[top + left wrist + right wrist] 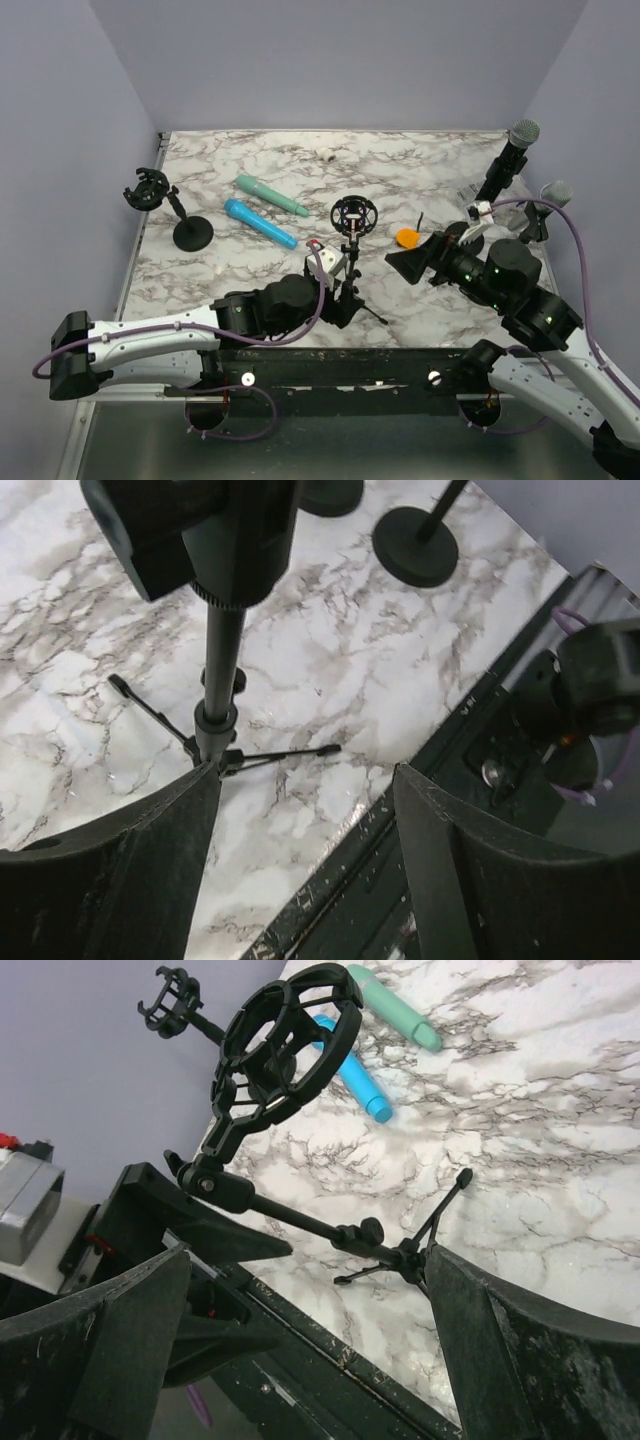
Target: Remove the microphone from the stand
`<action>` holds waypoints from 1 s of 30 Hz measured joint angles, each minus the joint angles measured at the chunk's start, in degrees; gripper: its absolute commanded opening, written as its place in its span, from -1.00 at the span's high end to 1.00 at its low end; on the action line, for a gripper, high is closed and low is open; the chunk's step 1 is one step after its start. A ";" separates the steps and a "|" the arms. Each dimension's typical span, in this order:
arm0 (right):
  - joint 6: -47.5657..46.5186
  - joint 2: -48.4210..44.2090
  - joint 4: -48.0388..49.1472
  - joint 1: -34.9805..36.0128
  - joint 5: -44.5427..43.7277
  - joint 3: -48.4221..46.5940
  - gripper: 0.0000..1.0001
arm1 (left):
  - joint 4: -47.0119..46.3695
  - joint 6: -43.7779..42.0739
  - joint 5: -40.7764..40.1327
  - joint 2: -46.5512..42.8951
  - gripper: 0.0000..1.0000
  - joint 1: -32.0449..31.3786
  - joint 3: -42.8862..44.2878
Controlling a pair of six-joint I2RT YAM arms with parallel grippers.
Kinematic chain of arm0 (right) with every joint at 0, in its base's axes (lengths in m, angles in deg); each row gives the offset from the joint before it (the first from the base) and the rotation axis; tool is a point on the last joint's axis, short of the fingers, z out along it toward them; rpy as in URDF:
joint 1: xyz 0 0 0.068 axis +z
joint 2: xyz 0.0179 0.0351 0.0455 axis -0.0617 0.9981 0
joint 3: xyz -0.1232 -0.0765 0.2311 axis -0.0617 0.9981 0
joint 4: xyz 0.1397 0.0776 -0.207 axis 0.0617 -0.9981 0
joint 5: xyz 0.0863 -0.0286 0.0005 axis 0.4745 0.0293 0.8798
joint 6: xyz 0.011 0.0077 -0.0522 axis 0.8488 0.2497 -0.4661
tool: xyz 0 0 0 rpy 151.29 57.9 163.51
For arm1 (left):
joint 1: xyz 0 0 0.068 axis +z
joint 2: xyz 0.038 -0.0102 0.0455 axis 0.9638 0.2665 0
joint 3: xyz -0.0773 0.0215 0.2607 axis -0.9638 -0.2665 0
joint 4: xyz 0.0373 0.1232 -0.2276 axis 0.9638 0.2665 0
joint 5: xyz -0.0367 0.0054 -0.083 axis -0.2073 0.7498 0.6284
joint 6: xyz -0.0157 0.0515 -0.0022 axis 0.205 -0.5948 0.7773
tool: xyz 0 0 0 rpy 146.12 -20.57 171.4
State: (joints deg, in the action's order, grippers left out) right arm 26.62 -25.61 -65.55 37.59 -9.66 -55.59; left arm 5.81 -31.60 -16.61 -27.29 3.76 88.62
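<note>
Near the counter's (pixel 450 170) front edge my left tool (pixel 305 780) is part-spread by the tripod stand (pixel 222 650) pole, right tool (pixel 402 262) spread wide, nothing pinched, w/ blue mic (pixel 260 223) & teal mic (pixel 271 196) lying left of it.

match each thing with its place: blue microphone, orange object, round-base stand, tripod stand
Things:
1. blue microphone
2. orange object
3. round-base stand
4. tripod stand

Places:
A. centre, close in front of the left jaws
B. far left of the table
C. lying flat beside the teal microphone
D. right of centre, near the right jaws

Pairs: 1-C, 2-D, 3-B, 4-A
</note>
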 measured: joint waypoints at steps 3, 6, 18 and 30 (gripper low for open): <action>0.28 -3.76 -1.79 0.00 -1.22 0.72 -1.00 | -4.81 0.48 -8.15 4.39 -0.36 -3.23 -0.37; 1.09 -7.65 -2.80 0.00 -1.95 1.90 -1.00 | -8.61 2.03 -15.47 8.98 -0.28 -3.54 -0.48; 8.35 -8.90 -5.49 0.00 1.40 14.56 -1.00 | -20.17 -0.13 -24.76 14.95 0.35 -3.06 -1.99; 14.58 -5.35 0.55 0.00 5.75 22.71 -1.00 | -26.64 -14.16 -4.90 8.81 1.00 5.33 -7.78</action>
State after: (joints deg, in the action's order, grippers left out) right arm 41.20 -30.96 -65.00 37.59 -3.91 -32.89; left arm -20.83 -45.76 -21.51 -18.48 9.09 80.84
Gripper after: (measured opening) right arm 0.999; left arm 0.061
